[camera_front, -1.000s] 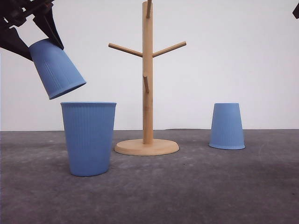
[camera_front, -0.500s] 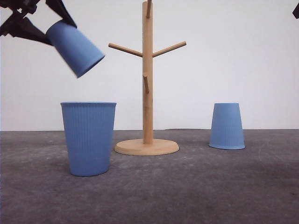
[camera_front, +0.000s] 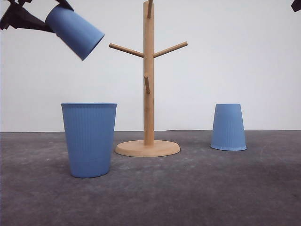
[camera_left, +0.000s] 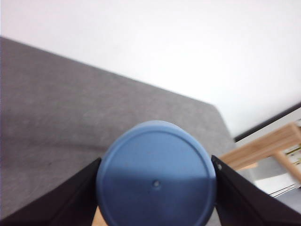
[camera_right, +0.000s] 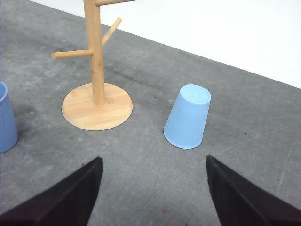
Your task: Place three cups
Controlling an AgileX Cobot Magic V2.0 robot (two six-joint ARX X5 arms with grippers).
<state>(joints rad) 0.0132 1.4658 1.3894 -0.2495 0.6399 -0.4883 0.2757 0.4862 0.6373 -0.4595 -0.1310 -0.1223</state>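
Left end effector [camera_left: 155, 188] is clamped on a blue cup [camera_front: 75, 30] up high, left of the wooden peg stand [camera_front: 148, 75]. The cup sits between the fingers, tilted, mouth pointing down and right toward the stand. Right end effector [camera_right: 153, 188] is spread wide, holding nothing, above the bench [camera_right: 141, 174].

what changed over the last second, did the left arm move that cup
Yes. The left gripper, shut on the held cup, lifted it and tipped it further, so its open mouth now points toward the left peg of the wooden stand. The upright cup, the upside-down cup and the stand stayed put.
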